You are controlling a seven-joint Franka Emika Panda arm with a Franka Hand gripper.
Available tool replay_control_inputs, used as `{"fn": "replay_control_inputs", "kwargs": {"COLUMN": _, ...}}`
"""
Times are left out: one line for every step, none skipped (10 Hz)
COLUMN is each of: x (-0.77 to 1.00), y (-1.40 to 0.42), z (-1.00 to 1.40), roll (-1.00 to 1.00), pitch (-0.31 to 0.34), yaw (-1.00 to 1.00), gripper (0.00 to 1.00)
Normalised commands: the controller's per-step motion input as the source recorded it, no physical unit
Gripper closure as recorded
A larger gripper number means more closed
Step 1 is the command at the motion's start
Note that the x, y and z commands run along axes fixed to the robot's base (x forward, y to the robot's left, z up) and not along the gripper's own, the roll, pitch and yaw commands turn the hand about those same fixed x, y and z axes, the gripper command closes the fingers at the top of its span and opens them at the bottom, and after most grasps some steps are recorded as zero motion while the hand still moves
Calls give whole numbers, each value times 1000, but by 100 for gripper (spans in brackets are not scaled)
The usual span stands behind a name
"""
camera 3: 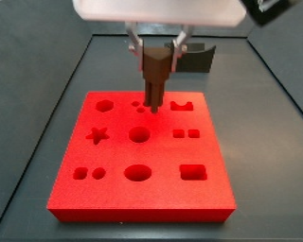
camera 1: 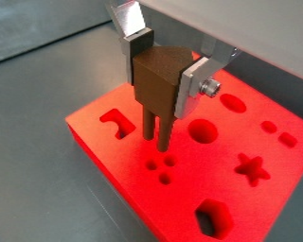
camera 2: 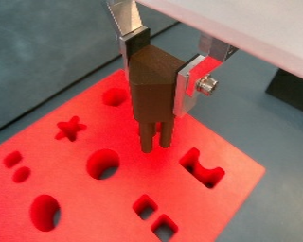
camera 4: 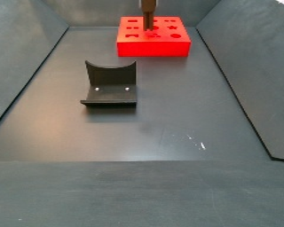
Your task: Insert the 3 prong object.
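We had the gripper point(camera 1: 165, 68) clamped on the block body of the 3 prong object point(camera 1: 158, 90), its thin pegs hanging below the jaws just over the red board point(camera 1: 242, 203), and we judged it light and stiff.

Even overhead light, soft shadows, slightly blurry low-resolution pictures
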Motion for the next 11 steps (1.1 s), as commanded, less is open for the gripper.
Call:
{"fn": "replay_control_inputs", "kwargs": {"x": 0, "y": 100, "z": 0, "roll": -49, "pitch": 0, "yaw": 0, "gripper": 100}}
{"fn": "replay_control_inputs", "kwargs": {"x": 0, "y": 63, "z": 943, "roll": -123, "pitch": 111, "yaw": -154, "gripper": 100}}
{"fn": "replay_control_inputs", "kwargs": {"x": -23, "y": 0, "z": 597, "roll": 91, "pitch": 217, "yaw": -506, "gripper": 100}}
{"fn": "replay_control_inputs", "kwargs": {"x": -389, "y": 14, "z": 194, "roll": 193, "pitch": 147, "yaw": -469, "gripper": 100}}
{"fn": "replay_control_inputs", "kwargs": {"x": -497, "y": 103, "z": 31, "roll": 209, "pitch": 34, "yaw": -329, "gripper": 100}}
{"fn": "replay_control_inputs", "kwargs": {"x": -394, "y": 57, "z": 0, "roll": 194, "pitch": 0, "yaw": -277, "gripper": 100}}
{"fn": "replay_control_inputs", "kwargs": {"x": -71, "y": 6, "z": -60, "roll": 81, "pitch": 0, "yaw": -177, "gripper": 100}}
{"fn": "replay_control_inputs", "kwargs": {"x": 0, "y": 29, "z": -309, "roll": 0, "pitch": -34, "yaw": -137, "gripper": 100}}
{"fn": "replay_control_inputs", "kwargs": {"x": 186, "y": 0, "z": -389, "roll": -104, "pitch": -141, "yaw": -246, "gripper": 100}}
{"fn": "replay_control_inputs", "kwargs": {"x": 303, "y": 71, "z": -231, "roll": -160, "pitch": -116, "yaw": -246, "gripper": 100}}
{"fn": "replay_control_inputs", "kwargs": {"x": 117, "y": 134, "z": -71, "roll": -99, "pitch": -43, "yaw": -171, "gripper": 100}}
